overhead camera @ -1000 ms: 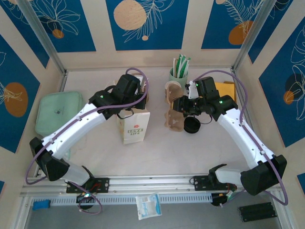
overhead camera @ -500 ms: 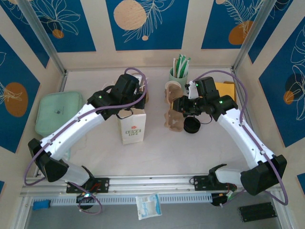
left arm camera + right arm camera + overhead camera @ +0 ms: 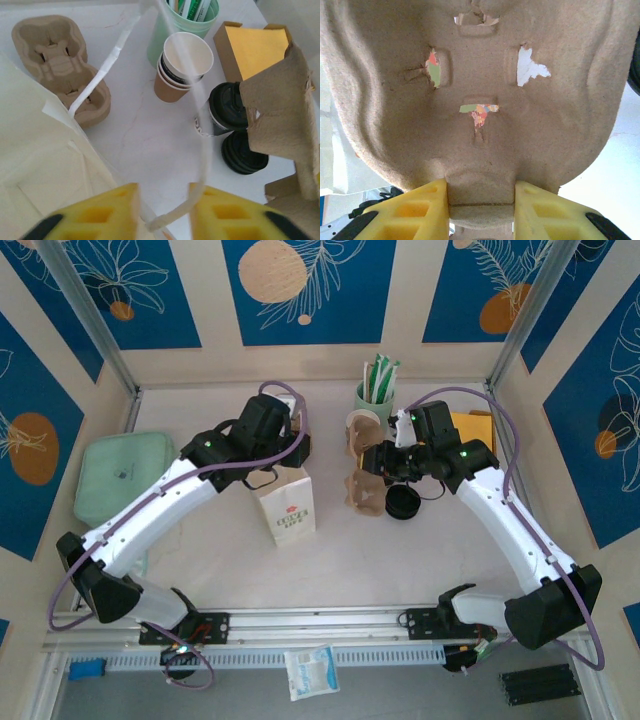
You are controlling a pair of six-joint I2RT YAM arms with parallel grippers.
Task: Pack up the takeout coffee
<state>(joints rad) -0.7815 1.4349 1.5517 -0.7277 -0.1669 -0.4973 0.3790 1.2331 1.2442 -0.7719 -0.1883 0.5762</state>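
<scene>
The takeout coffee (image 3: 226,106), a cup under a black lid, stands on the table, half hidden behind a brown pulp cup carrier (image 3: 282,115). My right gripper (image 3: 480,187) is shut on that carrier (image 3: 475,90) and holds it off the table (image 3: 362,488). My left gripper (image 3: 162,192) hangs open over the white paper bag (image 3: 288,510), and the bag's thin handle (image 3: 200,150) loops loosely between its yellow fingers. Seen from above, the left gripper (image 3: 290,458) sits at the bag's top edge, and the right gripper (image 3: 378,465) is just to the right.
Loose black lids (image 3: 402,503) lie beside the coffee. A stack of lidless cups (image 3: 182,65), a green holder of sticks (image 3: 375,390) and a yellow-topped box (image 3: 255,45) stand behind. A second pulp carrier (image 3: 60,65) lies on the table. A green pouch (image 3: 120,475) sits far left.
My left gripper has opened and let go of the bag's handle. The bag has shifted slightly right and now leans. The right arm has held still with the carrier.
</scene>
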